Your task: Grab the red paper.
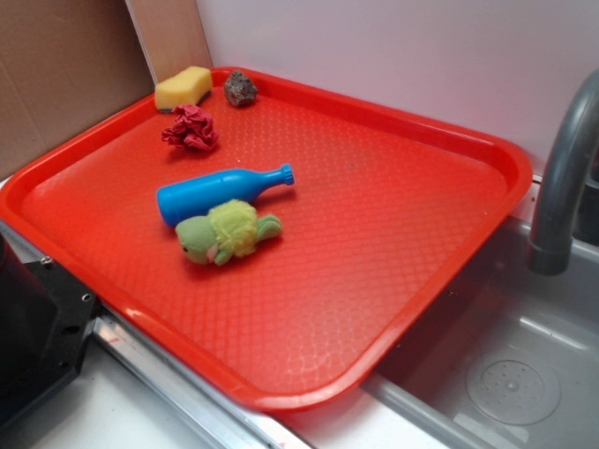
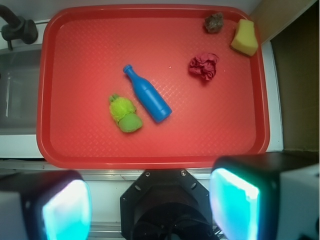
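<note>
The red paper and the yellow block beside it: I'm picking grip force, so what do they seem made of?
The red paper looks like thin matte paper, crumpled into ruffled folds, so probably light and crushable. The yellow block looks like foam sponge: dull, slightly porous surface with rounded corners, likely soft. Neither can be confirmed by look alone.

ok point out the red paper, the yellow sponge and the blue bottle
red paper (image 2: 203,67), wrist view, middle of the wad
yellow sponge (image 2: 244,37), wrist view, top face
blue bottle (image 1: 211,195), exterior view, middle of its body
</note>
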